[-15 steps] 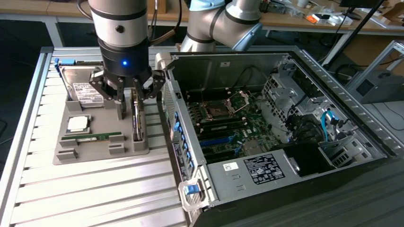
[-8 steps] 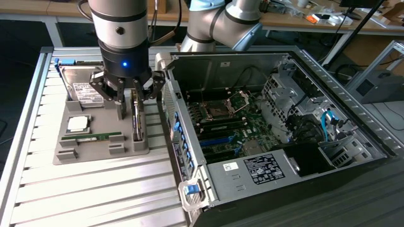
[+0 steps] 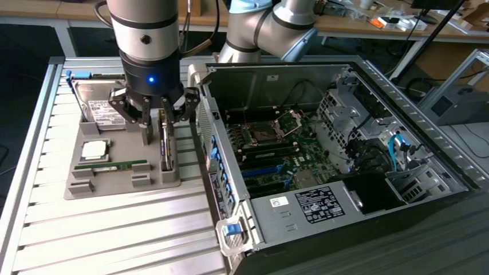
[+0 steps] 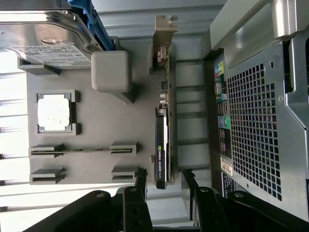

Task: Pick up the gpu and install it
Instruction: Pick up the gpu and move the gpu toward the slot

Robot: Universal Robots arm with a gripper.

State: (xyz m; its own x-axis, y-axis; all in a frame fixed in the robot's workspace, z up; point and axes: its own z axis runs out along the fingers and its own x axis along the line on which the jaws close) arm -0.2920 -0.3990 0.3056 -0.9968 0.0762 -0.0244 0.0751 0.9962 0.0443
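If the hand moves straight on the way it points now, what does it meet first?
Probably the gpu, standing on edge in the grey tray: the open hand points down at it. Depth is unclear.

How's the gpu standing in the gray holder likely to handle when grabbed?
Probably stiff: the gpu is a flat board with a cooler block. Standing on edge in the gray holder, it may tip if nudged. Bare circuitry looks fragile.

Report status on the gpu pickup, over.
End effector open, astride the gpu. Not gripped, standing on edge in the grey holder. Hard drive alongside, not in the way.
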